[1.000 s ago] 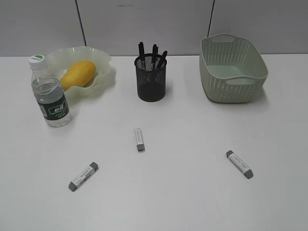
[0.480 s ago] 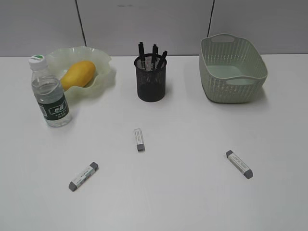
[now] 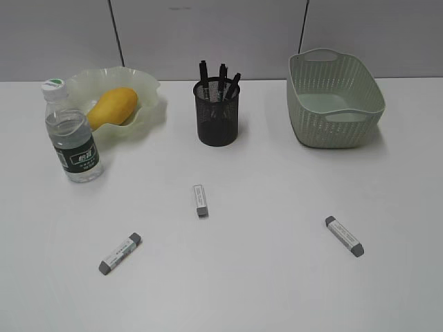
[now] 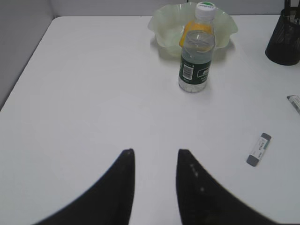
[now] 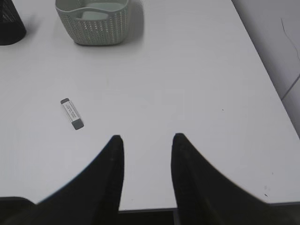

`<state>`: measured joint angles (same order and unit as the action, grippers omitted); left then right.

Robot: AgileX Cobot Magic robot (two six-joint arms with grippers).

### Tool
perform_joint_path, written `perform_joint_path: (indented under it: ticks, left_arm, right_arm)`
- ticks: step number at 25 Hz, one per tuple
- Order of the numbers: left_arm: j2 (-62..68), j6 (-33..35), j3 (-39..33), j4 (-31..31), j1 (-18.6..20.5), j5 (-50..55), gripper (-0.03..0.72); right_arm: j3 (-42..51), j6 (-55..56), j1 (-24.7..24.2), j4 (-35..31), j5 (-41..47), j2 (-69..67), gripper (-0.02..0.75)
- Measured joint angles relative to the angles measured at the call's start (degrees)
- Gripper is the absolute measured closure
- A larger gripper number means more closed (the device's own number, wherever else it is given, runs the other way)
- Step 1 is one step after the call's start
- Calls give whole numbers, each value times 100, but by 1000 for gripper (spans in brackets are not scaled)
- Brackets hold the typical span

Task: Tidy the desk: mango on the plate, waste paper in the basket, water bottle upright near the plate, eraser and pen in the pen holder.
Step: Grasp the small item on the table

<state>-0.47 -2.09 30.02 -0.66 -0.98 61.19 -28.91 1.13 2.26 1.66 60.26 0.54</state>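
Observation:
The yellow mango (image 3: 113,106) lies in the wavy green plate (image 3: 149,90). Just in front of the plate, the water bottle (image 3: 73,131) stands upright. Black pens (image 3: 220,75) stick out of the mesh pen holder (image 3: 217,117). Three erasers lie loose on the desk (image 3: 277,277): one in the middle (image 3: 200,200), one front left (image 3: 120,253), one front right (image 3: 344,236). The green basket (image 3: 334,104) stands back right; no waste paper shows. My left gripper (image 4: 155,152) hovers open and empty over the desk's left side. My right gripper (image 5: 147,137) hangs open and empty at the front right edge.
In the left wrist view the bottle (image 4: 197,51) stands ahead and an eraser (image 4: 258,149) lies to the right. The right wrist view shows an eraser (image 5: 71,113) ahead left, the basket (image 5: 93,26) beyond it, and the desk's right edge (image 5: 276,98).

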Motion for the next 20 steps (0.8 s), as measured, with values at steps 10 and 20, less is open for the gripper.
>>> perform_joint_path:
  ticks: [10, 20]
  left_arm:
    - [0, 0, 0, 66, 0, 0, 450]
    - [0, 0, 0, 66, 0, 0, 347]
  right_arm:
    - [0, -375, 0, -284, -16, 0, 475]
    - [0, -381, 0, -294, -32, 0, 477]
